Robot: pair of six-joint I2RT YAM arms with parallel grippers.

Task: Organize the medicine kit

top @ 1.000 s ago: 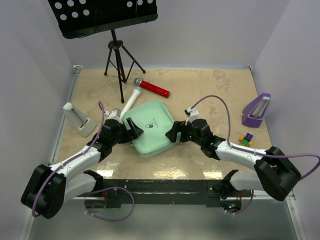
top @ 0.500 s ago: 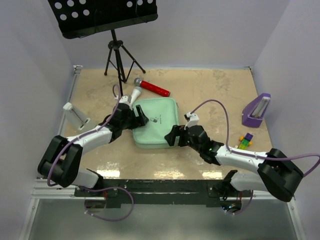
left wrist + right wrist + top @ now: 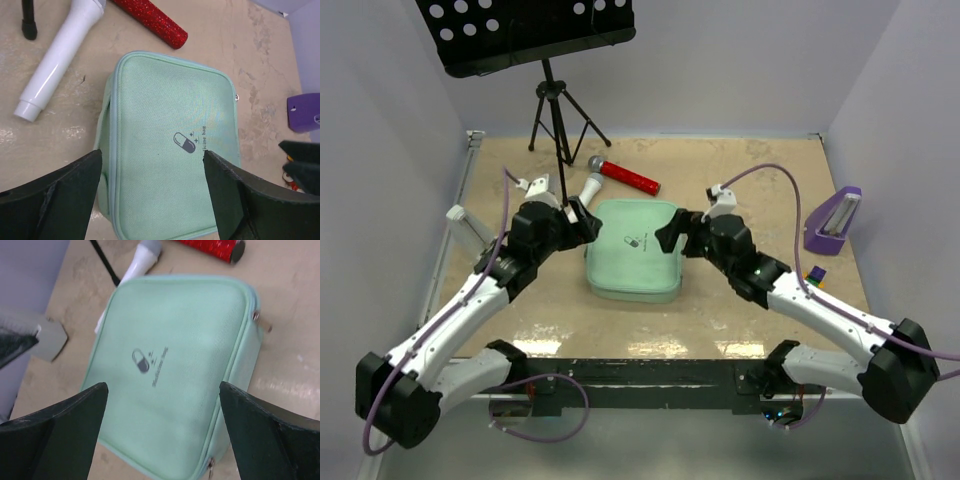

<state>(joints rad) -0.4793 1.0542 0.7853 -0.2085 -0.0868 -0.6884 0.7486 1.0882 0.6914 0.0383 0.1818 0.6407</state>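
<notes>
The medicine kit (image 3: pixel 632 250), a mint-green zipped case with a small dark capsule mark, lies flat and closed in the middle of the table, square to the table edges. My left gripper (image 3: pixel 582 222) hovers at its far left corner, open, with nothing between the fingers. At the far right corner my right gripper (image 3: pixel 672 232) stands wide open and holds nothing. In the left wrist view the kit (image 3: pixel 170 150) fills the space below the left gripper (image 3: pixel 151 165). The right wrist view shows the kit (image 3: pixel 175 365) below the right gripper (image 3: pixel 163 390), its zip pulls on the right side.
A white microphone (image 3: pixel 582 200) and a red glitter microphone (image 3: pixel 625 177) lie just beyond the kit. A black music stand's tripod (image 3: pixel 555 115) is at the back left. A white holder (image 3: pixel 470 230) sits left, a purple stand (image 3: pixel 832 222) and small coloured blocks (image 3: pixel 813 273) right.
The kit has turned from skewed to square with the table. Both grippers have left its sides and moved up to its far corners. The right jaws have opened wider.
</notes>
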